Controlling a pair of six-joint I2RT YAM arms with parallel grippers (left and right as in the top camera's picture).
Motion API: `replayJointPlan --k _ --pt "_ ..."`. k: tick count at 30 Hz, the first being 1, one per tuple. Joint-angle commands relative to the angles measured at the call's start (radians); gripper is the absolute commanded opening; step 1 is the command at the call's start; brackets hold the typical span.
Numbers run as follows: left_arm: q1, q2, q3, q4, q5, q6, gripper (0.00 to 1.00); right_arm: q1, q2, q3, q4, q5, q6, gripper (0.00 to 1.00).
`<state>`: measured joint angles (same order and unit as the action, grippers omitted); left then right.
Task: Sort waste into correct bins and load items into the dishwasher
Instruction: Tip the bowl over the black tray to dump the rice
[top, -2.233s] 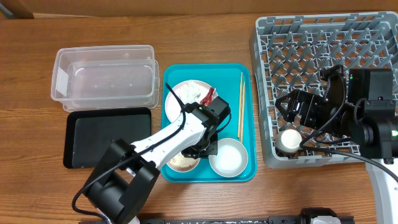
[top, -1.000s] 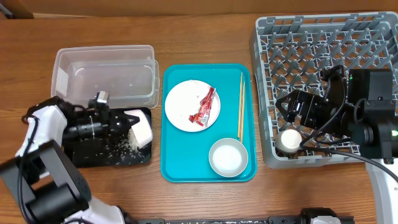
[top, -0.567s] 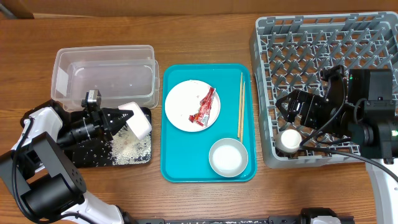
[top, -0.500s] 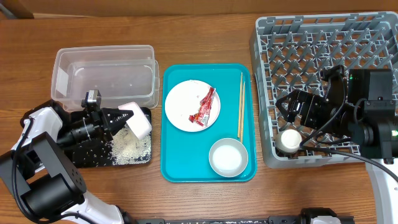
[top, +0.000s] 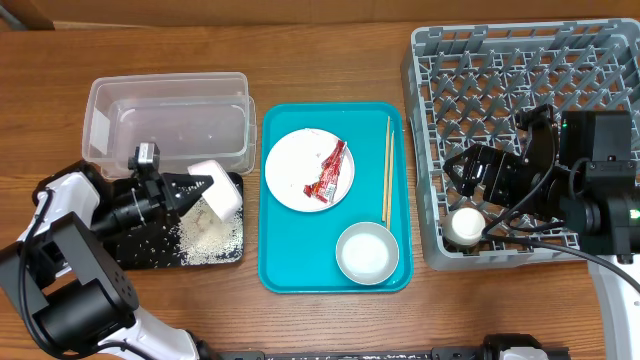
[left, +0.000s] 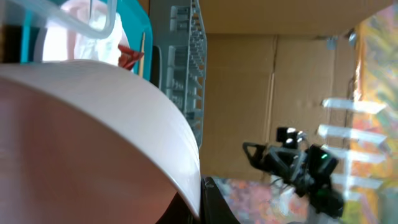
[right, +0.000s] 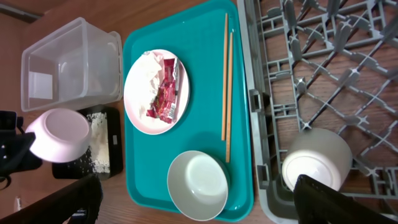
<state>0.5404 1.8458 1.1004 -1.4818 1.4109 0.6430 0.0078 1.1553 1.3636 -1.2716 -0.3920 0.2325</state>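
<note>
- The pinkish-white dish (top: 222, 198) is the thing I'm working with. It hangs tipped on edge over the right end of the black tray (top: 135, 258), lifted off the surface.
- My left claw (top: 200, 188) reaches in from the left and is clenched on the dish's rim. The left wrist view is about half dish wall (left: 93, 124), with one dark finger at the bottom edge.
- I judge the dish stiff, fairly light, slick-surfaced and breakable. The rim is the only place to pinch it, so I want a deep bite and slow wrist turns, or it may pivot in the hold.
- The rice (top: 208, 232) lies heaped on the tray right under the dish, with loose grains scattered to the left. I cannot tell whether any cling inside the dish.
- The clear tub (top: 100, 120) sits just beyond the black tray.
- On the teal tray (top: 300, 278) to the right sits the white plate (top: 290, 170), carrying the wrapper (top: 328, 172) and the napkin (right: 151, 65).
- The chopsticks (top: 387, 170) lie along that tray's right side, and the grey-white bowl (top: 366, 252) is at its near right corner.
- The rack (top: 520, 70) stands at the right of the worktop (top: 330, 50), with the cup (top: 465, 225) in its near left corner.
- My right claw (top: 462, 176) hovers there, spread wide and holding nothing.
</note>
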Motion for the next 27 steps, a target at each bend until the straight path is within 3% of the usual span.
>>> replayJointPlan --k 1,2,5,7,12,17,19,21,24,27 --pt "0.002 -0.003 0.011 -0.084 0.036 0.160 0.04 -0.003 -0.001 0.023 0.002 0.002 -0.001 1.00" --pt "-0.001 -0.005 0.016 -0.087 0.011 0.229 0.04 -0.003 -0.001 0.023 -0.001 0.002 -0.001 1.00" --pt "0.004 -0.003 0.019 -0.106 -0.011 0.170 0.04 -0.003 -0.001 0.023 0.003 0.002 0.000 1.00" --pt "-0.009 -0.008 0.023 -0.156 -0.012 0.269 0.04 -0.003 -0.001 0.023 0.005 0.002 0.000 1.00" --pt "-0.023 -0.021 0.033 -0.211 -0.065 0.326 0.04 -0.003 -0.001 0.023 0.006 0.002 0.000 1.00" --pt "-0.107 -0.128 0.036 -0.197 -0.090 0.217 0.04 -0.003 -0.001 0.023 0.008 0.002 0.000 1.00" --pt "-0.127 -0.180 0.048 -0.144 -0.116 0.120 0.04 -0.003 -0.001 0.023 0.009 0.002 0.000 1.00" --pt "-0.145 -0.237 0.066 -0.032 -0.229 -0.095 0.04 -0.003 -0.001 0.023 0.011 0.002 0.000 1.00" --pt "-0.205 -0.352 0.069 0.131 -0.531 -0.452 0.04 -0.003 -0.001 0.023 0.012 0.002 0.000 1.00" --pt "-0.333 -0.467 0.068 0.185 -0.677 -0.580 0.04 -0.003 -0.001 0.023 0.014 0.002 0.000 1.00"
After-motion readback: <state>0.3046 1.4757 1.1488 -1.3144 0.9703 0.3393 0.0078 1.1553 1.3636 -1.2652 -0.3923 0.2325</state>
